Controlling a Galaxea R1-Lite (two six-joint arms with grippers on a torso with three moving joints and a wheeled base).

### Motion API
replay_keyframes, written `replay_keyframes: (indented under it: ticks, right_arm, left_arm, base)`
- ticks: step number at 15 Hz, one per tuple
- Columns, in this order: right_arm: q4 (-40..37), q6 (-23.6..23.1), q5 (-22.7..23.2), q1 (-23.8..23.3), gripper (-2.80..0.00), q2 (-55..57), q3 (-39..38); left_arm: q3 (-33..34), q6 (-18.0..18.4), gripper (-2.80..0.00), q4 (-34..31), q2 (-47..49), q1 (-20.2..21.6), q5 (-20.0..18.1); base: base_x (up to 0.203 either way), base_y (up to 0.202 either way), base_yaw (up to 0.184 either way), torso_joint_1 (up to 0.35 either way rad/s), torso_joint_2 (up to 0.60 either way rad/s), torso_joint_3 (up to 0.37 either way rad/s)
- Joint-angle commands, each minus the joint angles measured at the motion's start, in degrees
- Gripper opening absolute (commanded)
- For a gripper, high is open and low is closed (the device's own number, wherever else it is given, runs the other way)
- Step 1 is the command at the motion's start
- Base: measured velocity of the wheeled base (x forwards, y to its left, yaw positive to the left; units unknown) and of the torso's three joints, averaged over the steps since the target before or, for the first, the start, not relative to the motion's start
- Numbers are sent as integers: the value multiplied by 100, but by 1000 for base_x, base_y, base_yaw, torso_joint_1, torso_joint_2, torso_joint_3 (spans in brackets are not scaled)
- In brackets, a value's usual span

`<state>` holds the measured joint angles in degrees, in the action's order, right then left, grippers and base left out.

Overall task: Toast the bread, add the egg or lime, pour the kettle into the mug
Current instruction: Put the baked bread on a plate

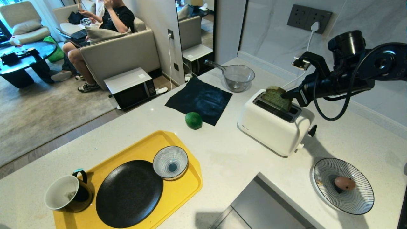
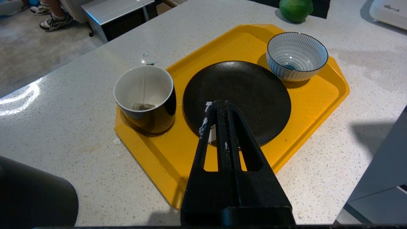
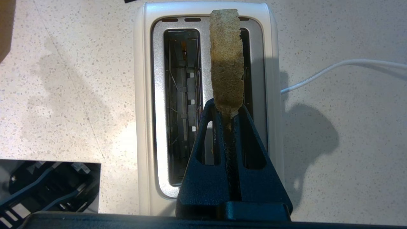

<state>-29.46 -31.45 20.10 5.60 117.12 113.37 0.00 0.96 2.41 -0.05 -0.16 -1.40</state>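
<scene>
Nearest, on the tabletop (image 1: 229,159), the mug (image 1: 67,194) stands at the yellow tray's (image 1: 187,184) near left corner, a teabag lying inside. Beside it are a black plate (image 1: 128,193) and a striped bowl (image 1: 170,162). The left hand (image 2: 219,106) hangs over the plate, fingers pressed together on nothing; it is out of the head view. To the right, the egg (image 1: 344,183) sits on a striped plate (image 1: 359,200). Farther back, the lime (image 1: 193,120) touches a dark cloth's (image 1: 200,99) edge. The right hand (image 3: 229,111) is clamped on one end of the bread (image 3: 226,60), which stands upright in the toaster's (image 1: 273,127) far slot, its lower part hidden. The kettle is only partly in view. Beyond, a person (image 1: 105,25) sits on a sofa, head cut off.
</scene>
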Motion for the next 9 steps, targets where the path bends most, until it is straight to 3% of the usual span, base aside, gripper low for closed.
replay_keyframes:
  ticks: [1,7,9]
  right_arm:
    - [-24,-19,11,3,-280,-13,1]
    - [-25,33,-8,-18,-280,-213,-156]
    - [-24,305,-14,-32,-280,-389,-199]
  left_arm:
    - [97,0,-280,5,-4,-2,0]
    - [97,0,-280,5,-4,-2,0]
    - [97,0,-280,5,-4,-2,0]
  base:
    - [0,0,0,0,0,0]
    - [0,0,0,0,0,0]
    - [0,0,0,0,0,0]
